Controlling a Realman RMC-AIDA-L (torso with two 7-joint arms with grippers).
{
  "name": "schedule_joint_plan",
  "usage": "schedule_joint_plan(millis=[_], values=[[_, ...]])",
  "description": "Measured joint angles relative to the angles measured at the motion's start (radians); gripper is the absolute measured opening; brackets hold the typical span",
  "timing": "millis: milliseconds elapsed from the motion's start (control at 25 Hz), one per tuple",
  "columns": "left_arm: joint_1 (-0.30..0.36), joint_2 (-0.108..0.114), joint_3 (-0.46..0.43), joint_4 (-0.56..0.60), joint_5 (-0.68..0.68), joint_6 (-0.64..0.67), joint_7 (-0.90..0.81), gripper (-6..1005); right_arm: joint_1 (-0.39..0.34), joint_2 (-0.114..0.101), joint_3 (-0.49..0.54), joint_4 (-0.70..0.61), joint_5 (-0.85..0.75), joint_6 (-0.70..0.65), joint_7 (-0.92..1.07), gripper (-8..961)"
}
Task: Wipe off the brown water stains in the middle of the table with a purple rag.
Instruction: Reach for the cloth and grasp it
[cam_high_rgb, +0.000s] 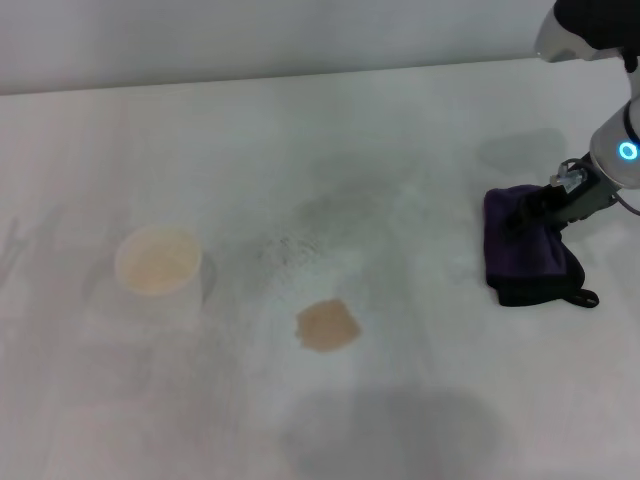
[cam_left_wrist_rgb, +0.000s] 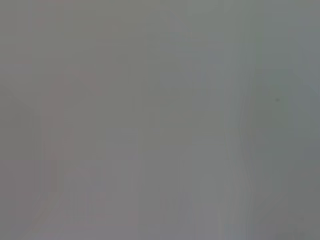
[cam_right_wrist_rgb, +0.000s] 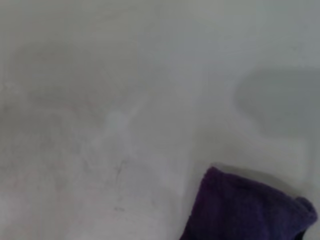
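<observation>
The purple rag (cam_high_rgb: 528, 255) lies on the white table (cam_high_rgb: 400, 140) at the right, with its black edge and loop toward the front. It also shows in the right wrist view (cam_right_wrist_rgb: 245, 210). My right gripper (cam_high_rgb: 537, 207) comes in from the right and sits at the rag's far top edge, touching it. The brown water stain (cam_high_rgb: 327, 325) is a small light-brown square blotch in the middle of the table, well left of the rag and apart from it. My left arm is out of view; the left wrist view shows only a blank grey surface.
A pale round cup (cam_high_rgb: 158, 260) with light-brown liquid stands at the left. Faint grey speckled smudges (cam_high_rgb: 300, 240) lie just behind the stain. The table's far edge (cam_high_rgb: 300, 75) runs along the top.
</observation>
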Motion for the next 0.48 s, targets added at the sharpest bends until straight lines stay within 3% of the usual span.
schedule_joint_plan(millis=[120,320,480], values=[[0.003,-0.001,0.001,0.0,0.0,0.0,0.0,879,0.017,0.001,-0.017,0.025,0.0,-0.005,0.001,719],[0.006,-0.003,0.003,-0.003,0.0,0.0,0.007,880,0.037,-0.001,-0.024,0.072,-0.005,-0.024,0.001,507],[0.007,-0.003,0.001,-0.011,-0.002,0.0,0.015,880,0.039,-0.001,-0.044,0.07,-0.008,-0.029,0.002,450]])
